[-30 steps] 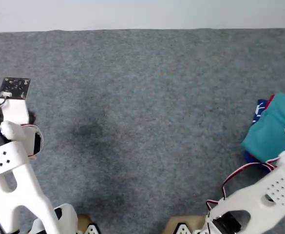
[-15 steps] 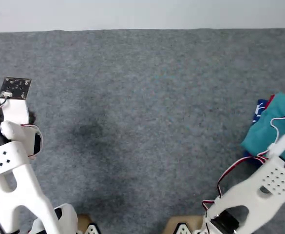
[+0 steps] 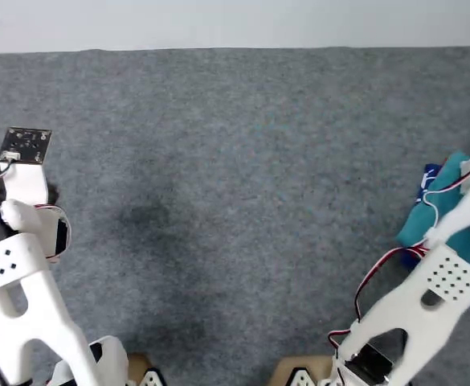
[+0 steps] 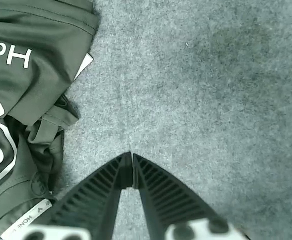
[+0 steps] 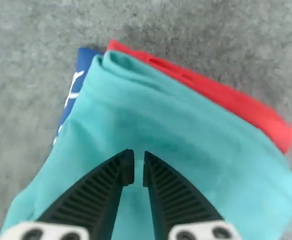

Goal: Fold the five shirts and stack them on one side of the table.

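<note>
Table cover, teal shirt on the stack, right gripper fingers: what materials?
Table cover: grey felt or low-pile carpet by its fuzzy, matte fibres. Teal shirt: soft matte knit, perhaps cotton; it folds in rounded creases. Right gripper fingers: black plastic, likely printed, with ribbed inner faces.

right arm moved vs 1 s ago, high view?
Yes. The right arm has swung toward the table's far edge, across the folded stack. It now covers more of the teal shirt than before.
</note>
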### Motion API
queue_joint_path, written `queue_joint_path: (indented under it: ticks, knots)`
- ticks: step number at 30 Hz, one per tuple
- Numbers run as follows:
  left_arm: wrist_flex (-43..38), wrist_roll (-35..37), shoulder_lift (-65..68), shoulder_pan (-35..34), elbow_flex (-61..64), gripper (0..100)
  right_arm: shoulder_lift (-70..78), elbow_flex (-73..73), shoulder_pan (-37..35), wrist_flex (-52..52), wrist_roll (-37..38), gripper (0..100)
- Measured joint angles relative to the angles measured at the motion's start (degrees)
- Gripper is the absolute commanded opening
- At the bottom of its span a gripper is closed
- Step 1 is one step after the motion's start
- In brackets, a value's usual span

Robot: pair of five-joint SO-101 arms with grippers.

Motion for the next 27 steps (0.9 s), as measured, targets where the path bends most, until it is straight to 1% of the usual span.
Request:
queue_joint_path:
  ticks: [4, 6, 9, 14, 17, 22, 27]
  knots:
    - [0.0, 0.0, 0.0, 0.0, 0.0, 1, 0.0, -7.4, -2.3, 9.2, 0.0, 3.5]
    - [0.0, -0.2, 0.0, 0.0, 0.0, 1, 0.0, -8.4, -4.3, 10.7, 0.0, 3.5]
    - [0.0, -0.4, 0.0, 0.0, 0.0, 1, 1.4, -8.1, -6.1, 10.7, -1.9, 3.5]
    - [0.0, -0.4, 0.0, 0.0, 0.0, 1, 9.9, -6.9, -7.8, 10.0, -6.1, 3.5]
    - [0.0, -0.4, 0.0, 0.0, 0.0, 1, 11.6, -9.2, -8.4, 10.9, -7.7, 3.5]
    - [0.0, -0.4, 0.0, 0.0, 0.0, 1, 10.8, -15.5, -9.3, 11.1, -10.5, 3.5]
    - [0.0, -0.4, 0.0, 0.0, 0.0, 1, 2.3, -14.2, -9.2, 11.1, -12.0, 3.5]
